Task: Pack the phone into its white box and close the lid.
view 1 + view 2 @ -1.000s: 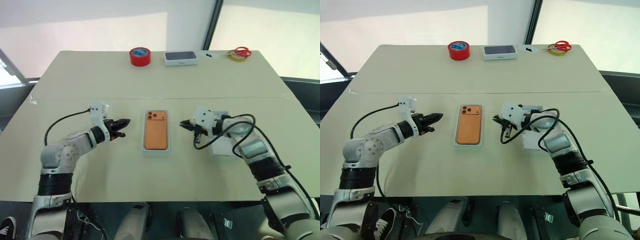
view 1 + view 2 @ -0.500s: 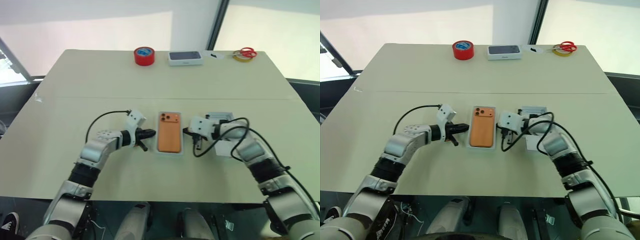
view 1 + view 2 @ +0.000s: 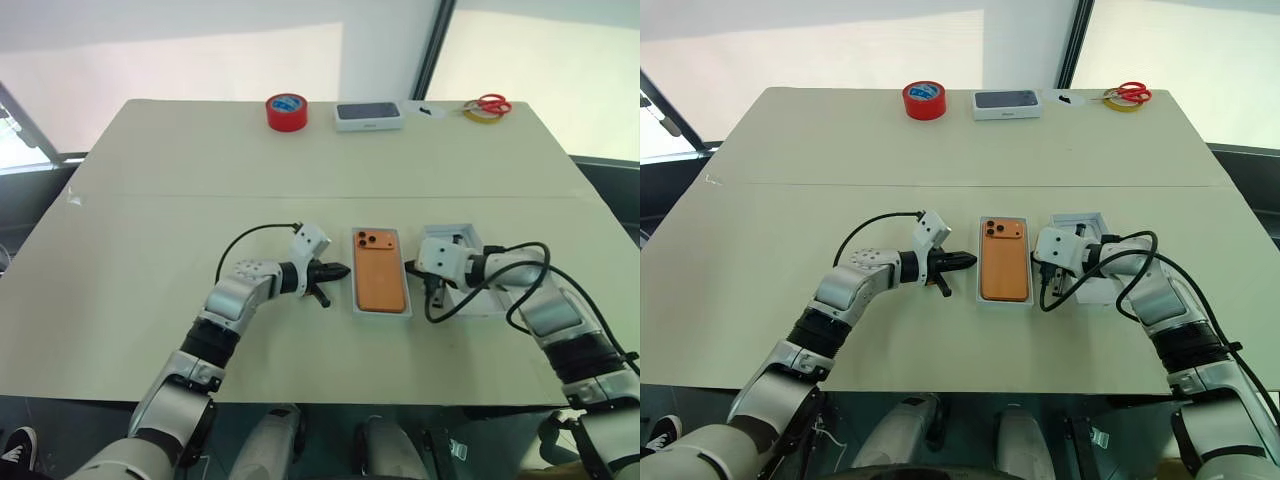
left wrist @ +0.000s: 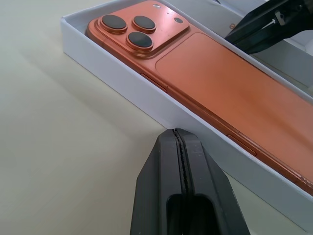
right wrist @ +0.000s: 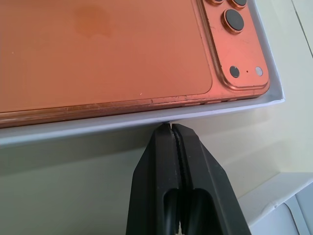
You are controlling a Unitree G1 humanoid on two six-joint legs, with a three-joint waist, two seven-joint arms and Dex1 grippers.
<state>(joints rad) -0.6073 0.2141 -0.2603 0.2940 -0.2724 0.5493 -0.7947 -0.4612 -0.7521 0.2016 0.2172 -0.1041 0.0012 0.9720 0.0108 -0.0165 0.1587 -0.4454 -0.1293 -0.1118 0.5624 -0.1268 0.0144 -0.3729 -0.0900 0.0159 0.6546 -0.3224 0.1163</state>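
Bright, even daylight from rear windows; soft shadows, slight glare, sharp pics.

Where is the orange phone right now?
The phone lies camera-side up in the white box, mid-table in the head views, between the left gripper and right gripper.

Both arms are stretched forward over the worktop [image 3: 150, 200], bent at the elbows, wrists turned inward so the tools face each other. Left tool [image 3: 338, 270] is pressed shut, fingers [image 4: 181, 161] together, pointed toward the right. Right tool [image 3: 412, 268] is likewise clamped shut, fingers [image 5: 178, 156] touching, pointed toward the left. Nothing is gripped by either.
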